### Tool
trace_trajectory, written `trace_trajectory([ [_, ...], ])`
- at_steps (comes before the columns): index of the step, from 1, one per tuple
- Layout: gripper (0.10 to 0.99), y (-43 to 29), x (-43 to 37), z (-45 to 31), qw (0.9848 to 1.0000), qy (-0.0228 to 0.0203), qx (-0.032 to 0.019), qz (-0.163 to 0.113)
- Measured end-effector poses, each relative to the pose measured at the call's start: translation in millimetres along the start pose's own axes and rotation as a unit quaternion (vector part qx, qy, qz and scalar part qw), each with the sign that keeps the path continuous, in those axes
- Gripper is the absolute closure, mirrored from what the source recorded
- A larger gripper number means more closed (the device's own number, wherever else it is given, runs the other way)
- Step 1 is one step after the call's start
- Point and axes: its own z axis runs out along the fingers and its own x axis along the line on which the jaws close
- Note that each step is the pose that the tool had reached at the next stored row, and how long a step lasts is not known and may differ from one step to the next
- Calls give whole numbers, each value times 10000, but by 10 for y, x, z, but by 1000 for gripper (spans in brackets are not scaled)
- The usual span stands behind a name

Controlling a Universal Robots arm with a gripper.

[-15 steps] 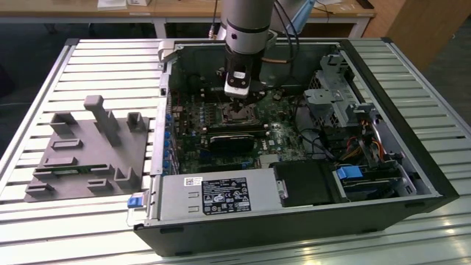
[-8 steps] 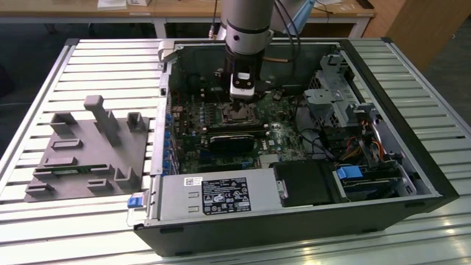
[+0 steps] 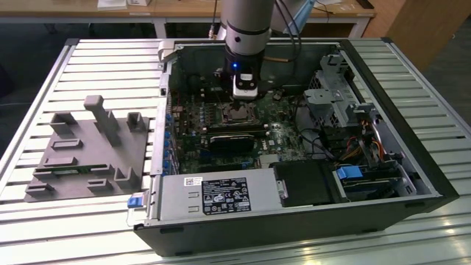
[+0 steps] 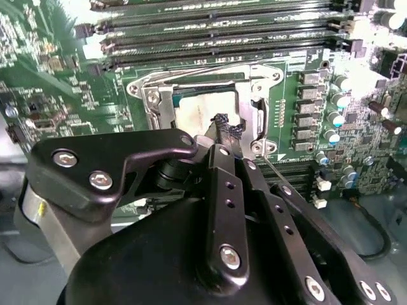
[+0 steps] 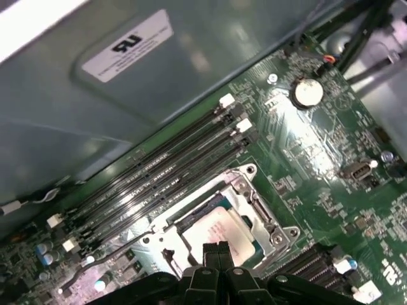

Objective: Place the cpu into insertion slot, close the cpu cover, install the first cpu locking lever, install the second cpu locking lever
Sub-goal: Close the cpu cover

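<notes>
The cpu [image 4: 200,109] [image 5: 219,230], a pale square chip, lies in the insertion slot [image 3: 239,115] on the green motherboard. The silvery cpu cover [image 4: 257,121] [image 5: 258,210] lies flat around it, and the chip shows through its cut-out. My gripper [image 4: 222,128] [image 5: 217,251] [image 3: 244,98] hangs straight above the chip with its black fingertips shut together over the chip's edge and nothing between them. A thin locking lever [image 5: 108,257] [image 4: 203,67] runs along the socket side nearest the memory slots. Another thin rod [image 4: 273,168] sticks out from the socket corner by the fingers.
Long black memory slots [image 4: 222,32] [image 5: 159,171] lie beside the socket. In the open case, a power supply [image 3: 213,194] sits at the front and a drive cage [image 3: 338,96] at the exterior view's right. A grey fixture block [image 3: 88,149] rests on the slatted table.
</notes>
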Motion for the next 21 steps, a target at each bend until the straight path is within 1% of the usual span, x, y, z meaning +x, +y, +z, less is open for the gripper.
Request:
trace_trajectory([
  [1, 980, -1, 0, 1, 10000, -19, -14, -45],
  [3, 980, -2, -1, 4, 9999, -85, -63, -104],
  [4, 980, -2, -1, 6, 9998, -111, -88, -126],
  [7, 980, -3, -2, 11, 9995, -167, -140, -227],
  [8, 980, -3, -3, 14, 9993, -177, -149, -283],
  [11, 980, -4, -3, 20, 9983, -169, -144, -536],
  [14, 980, -4, -3, 25, 9965, -154, -137, -805],
  [17, 980, -4, -3, 29, 9940, -139, -129, -1074],
  [20, 980, -4, -3, 35, 9907, -125, -123, -1347],
  [21, 980, -4, -4, 36, 9897, -129, -125, -1422],
])
